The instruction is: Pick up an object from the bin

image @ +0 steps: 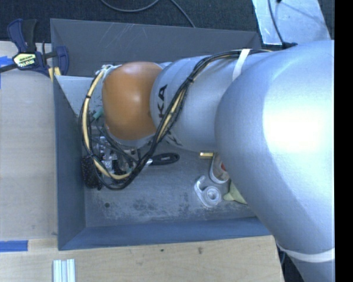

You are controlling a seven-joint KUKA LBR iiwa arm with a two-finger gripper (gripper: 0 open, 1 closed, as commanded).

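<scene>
Black object (90,173): a small dark block is located just beside the pincer (107,164), on its lower-left side as viewed, close to the left wall of the bin (67,157). Its long axis is seen to run roughly from the top of the view to the bottom, parallel to that wall. Which end is the front cannot be told, as its surface is dark and partly covered by the cables (115,181).

The pincer is lowered to the bin floor under the orange cover (128,101) of the arm (270,128). Its state, spread or pressed together, cannot be told, because it is screened by the cover and the looped cables. No thing is seen pinched in it.

A black elongated item (165,158) is positioned to the right of the pincer. Its long axis lies nearly level in the view, with one end toward the pincer and tucked under the cables, the other end pointing away.

Further to the right, well apart from the pincer, a short brass cylinder (206,154) is found beside the arm. Below it a white and red item (219,172), a clear plastic piece (207,194) and a yellowish piece (236,196) are grouped together, partly overlapped by the arm.

The direct view onto the black object is obstructed by the cable loop.
</scene>
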